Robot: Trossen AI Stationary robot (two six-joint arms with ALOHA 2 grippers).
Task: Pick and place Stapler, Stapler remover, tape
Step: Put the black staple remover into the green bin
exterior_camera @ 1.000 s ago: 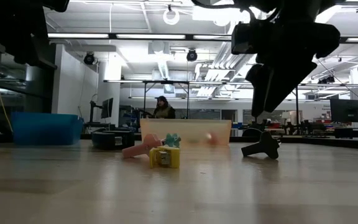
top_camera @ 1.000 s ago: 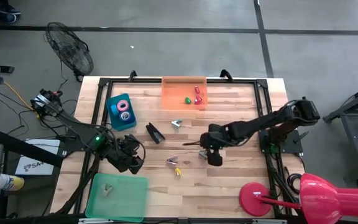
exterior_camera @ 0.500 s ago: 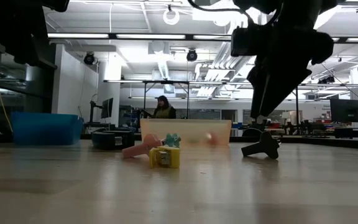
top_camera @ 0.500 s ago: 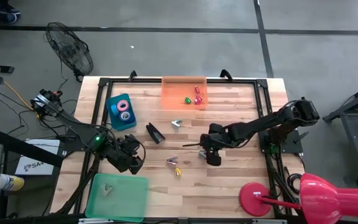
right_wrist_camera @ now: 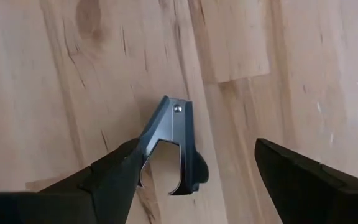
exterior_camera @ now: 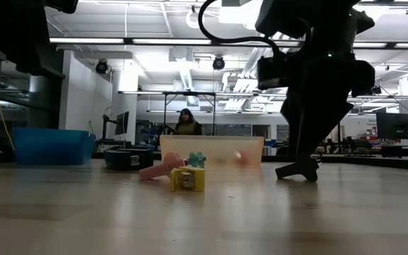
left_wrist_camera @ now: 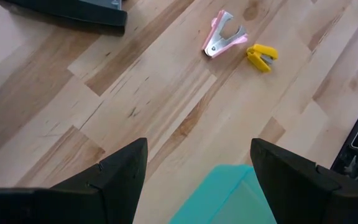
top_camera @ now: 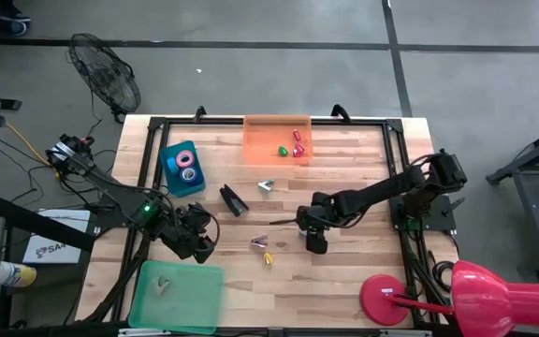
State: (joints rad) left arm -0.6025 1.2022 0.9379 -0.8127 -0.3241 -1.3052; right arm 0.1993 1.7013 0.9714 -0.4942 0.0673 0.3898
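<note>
My right gripper (top_camera: 313, 236) is open and low over a dark stapler remover (right_wrist_camera: 173, 146) that lies flat on the wood. Its fingers stand on either side of the remover, one of them close beside it. The low view shows that gripper (exterior_camera: 304, 152) just above the remover (exterior_camera: 297, 169). The black stapler (top_camera: 233, 199) lies on the table left of centre. Tape rolls (top_camera: 187, 161) sit in the blue bin (top_camera: 169, 173). My left gripper (top_camera: 197, 241) is open and hovers by the green tray (top_camera: 195, 300).
A pink remover (top_camera: 259, 241) and a yellow one (top_camera: 268, 257) lie between the arms, and another remover (top_camera: 266, 186) lies farther back. The orange bin (top_camera: 260, 140) holds small green and red pieces. One remover (top_camera: 164, 285) sits in the green tray. A red lamp base (top_camera: 385, 300) stands near right.
My right gripper has come down toward the dark stapler remover and shifted slightly toward the table's left and near edge, staying open. The remover has not moved.
</note>
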